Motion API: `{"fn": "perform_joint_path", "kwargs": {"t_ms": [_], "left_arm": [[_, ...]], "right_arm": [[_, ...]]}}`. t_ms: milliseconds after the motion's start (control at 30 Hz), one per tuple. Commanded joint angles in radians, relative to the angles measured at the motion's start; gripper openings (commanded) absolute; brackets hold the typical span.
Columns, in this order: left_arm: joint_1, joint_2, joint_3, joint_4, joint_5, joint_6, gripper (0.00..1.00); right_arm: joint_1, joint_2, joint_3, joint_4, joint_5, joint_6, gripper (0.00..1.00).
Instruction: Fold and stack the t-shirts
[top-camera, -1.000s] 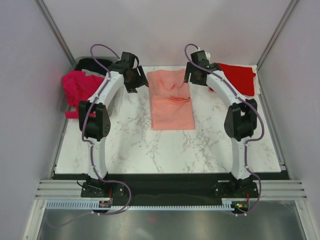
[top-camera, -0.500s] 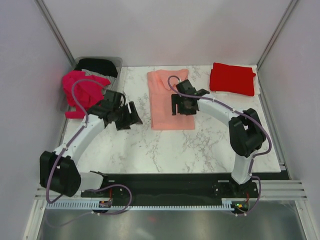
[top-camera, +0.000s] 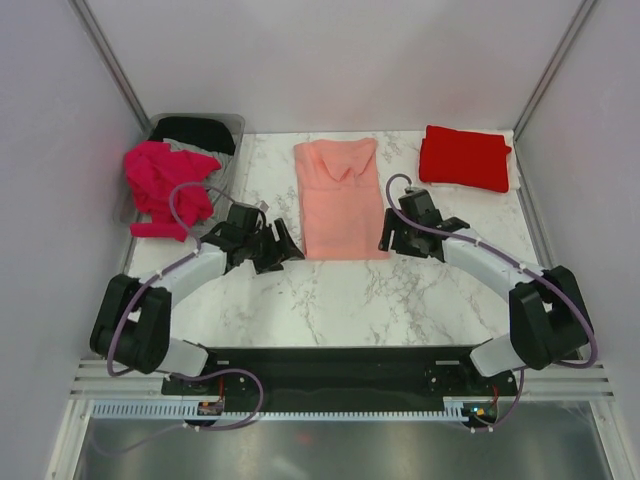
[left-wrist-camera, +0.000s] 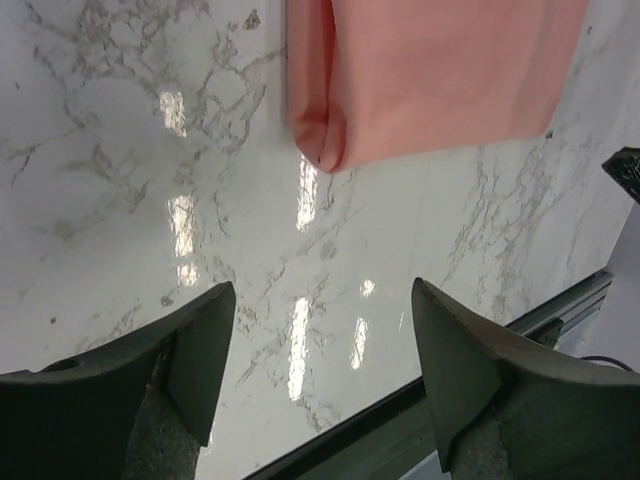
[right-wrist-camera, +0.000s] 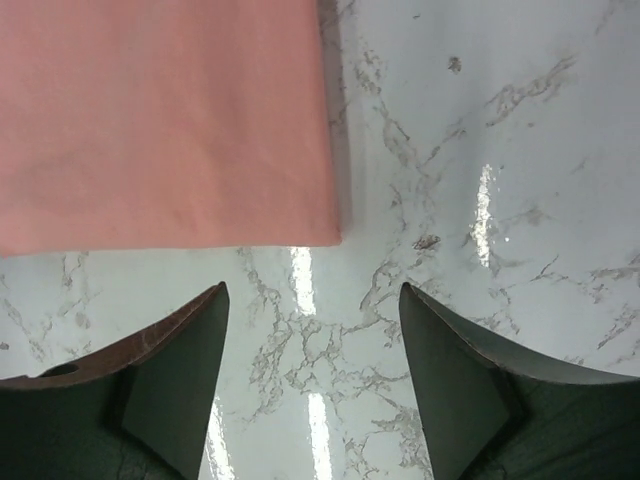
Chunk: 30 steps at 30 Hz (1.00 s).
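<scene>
So, nearest the front edge of the white marble-look worktop (top-camera: 330, 300), both arms are crouched low and angled inward. The left tool (left-wrist-camera: 325, 370) has its jaws spread with nothing between them, hovering over bare marble just off the near left corner of the salmon pink short-sleeved cloth t-shirt (top-camera: 340, 200). The right tool (right-wrist-camera: 312, 370) mirrors it at the near right corner, also released and empty. My guess is they're lined up to pinch the hem corners for the next fold, since the shirt is already narrowed into a long strip lying flat mid-worktop, collar toward the far edge.

Further back, the bright red folded t-shirt (top-camera: 463, 158) sits in the far right corner, which looks like the stack spot. At the far left corner, a crumpled magenta t-shirt (top-camera: 165, 180) spills over the clear grey plastic bin (top-camera: 236, 124), with a black t-shirt (top-camera: 195, 130) inside, both waiting their turn.
</scene>
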Motion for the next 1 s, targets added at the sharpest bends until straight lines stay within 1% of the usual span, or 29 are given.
{"fn": "perform_joint_path", "kwargs": {"t_ms": [0, 67, 133, 233, 433, 467, 500, 700, 733, 767, 867, 967], "left_arm": [[-0.001, 0.083, 0.013, 0.162, 0.028, -0.067, 0.78], [-0.001, 0.147, 0.022, 0.212, 0.049, -0.078, 0.77], [-0.002, 0.18, 0.031, 0.234, 0.076, -0.087, 0.76], [-0.004, 0.209, 0.037, 0.255, 0.069, -0.086, 0.75], [-0.004, 0.252, 0.063, 0.258, 0.057, -0.076, 0.72], [-0.005, 0.257, 0.068, 0.258, 0.057, -0.075, 0.71], [-0.007, 0.258, 0.071, 0.258, 0.051, -0.075, 0.7], [-0.01, 0.283, 0.088, 0.257, 0.011, -0.084, 0.64], [-0.013, 0.287, 0.095, 0.255, 0.008, -0.087, 0.63], [-0.014, 0.3, 0.099, 0.254, -0.001, -0.087, 0.61], [-0.027, 0.318, 0.118, 0.243, -0.016, -0.09, 0.6], [-0.043, 0.341, 0.131, 0.243, -0.033, -0.096, 0.58]], "right_arm": [[-0.026, -0.006, -0.051, 0.086, -0.023, 0.018, 0.76], [-0.036, 0.015, -0.049, 0.098, -0.032, 0.015, 0.75], [-0.042, 0.043, -0.049, 0.111, -0.03, 0.01, 0.74], [-0.051, 0.069, -0.066, 0.16, -0.058, 0.014, 0.71], [-0.059, 0.156, -0.084, 0.241, -0.073, 0.023, 0.64], [-0.059, 0.166, -0.092, 0.246, -0.073, 0.024, 0.6], [-0.059, 0.178, -0.095, 0.249, -0.075, 0.024, 0.59], [-0.062, 0.204, -0.143, 0.298, -0.075, 0.026, 0.53], [-0.065, 0.209, -0.147, 0.302, -0.073, 0.029, 0.49], [-0.066, 0.215, -0.147, 0.306, -0.101, 0.027, 0.47], [-0.073, 0.224, -0.15, 0.315, -0.118, 0.026, 0.42], [-0.076, 0.232, -0.155, 0.325, -0.133, 0.023, 0.41]]}}
